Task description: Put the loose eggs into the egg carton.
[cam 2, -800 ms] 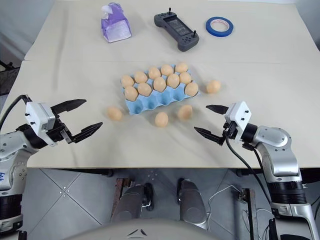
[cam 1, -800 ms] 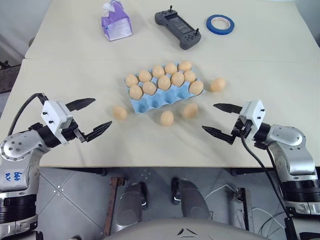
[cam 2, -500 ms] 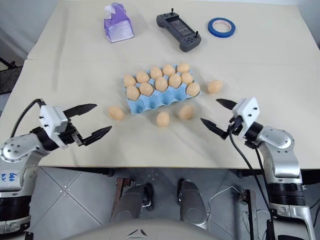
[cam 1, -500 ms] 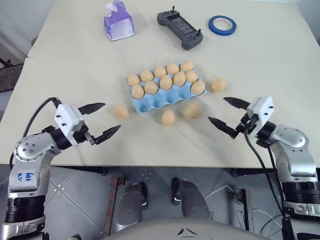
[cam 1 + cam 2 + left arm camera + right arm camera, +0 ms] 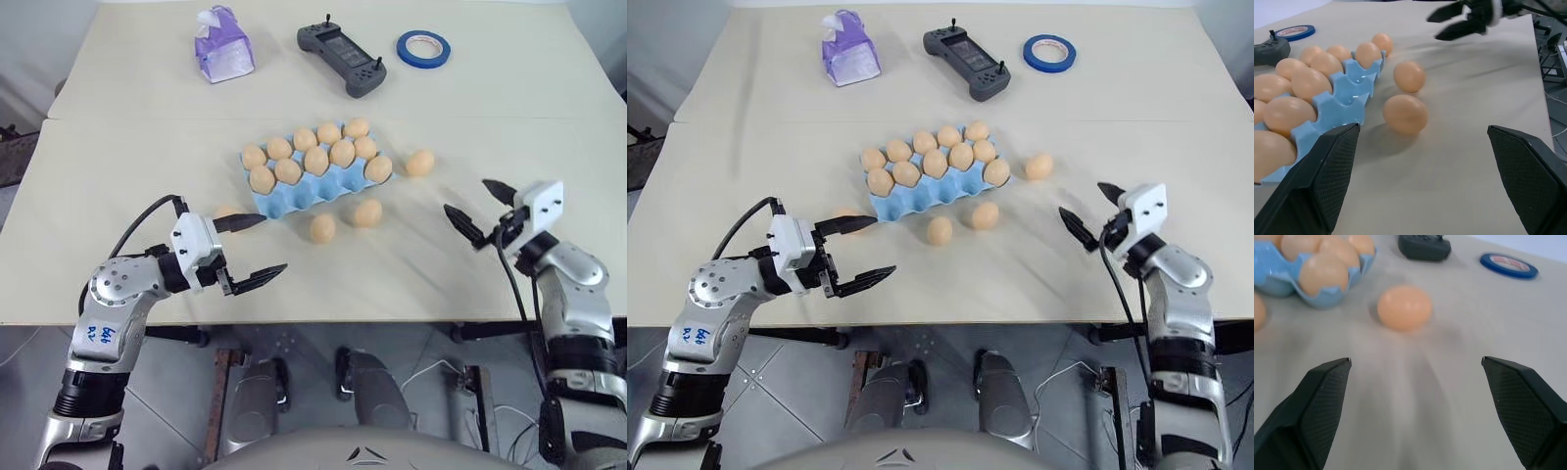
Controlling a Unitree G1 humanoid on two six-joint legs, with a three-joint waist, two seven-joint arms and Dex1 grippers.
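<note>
egg carton [image 5: 315,183]: light blue, mid-table, two rows filled, near row empty but for one egg at right end
loose eggs [image 5: 322,228]: four beside carton, one behind left gripper's finger
left gripper [image 5: 252,248]: fingers spread
right gripper [image 5: 480,207]: fingers apart, empty

- beige table [image 5: 118,166]; a seam runs across it beyond the carton
- blue carton [image 5: 315,186] near the middle, its far cups filled with eggs, near row bare but for one egg at its right end
- loose eggs on the table: one [image 5: 420,163] right of the carton; two [image 5: 368,212] [image 5: 322,228] just before it; one [image 5: 224,212] at its left, partly hidden
- far edge: purple bag [image 5: 223,47], grey controller [image 5: 341,58], blue tape ring [image 5: 423,47]
</note>
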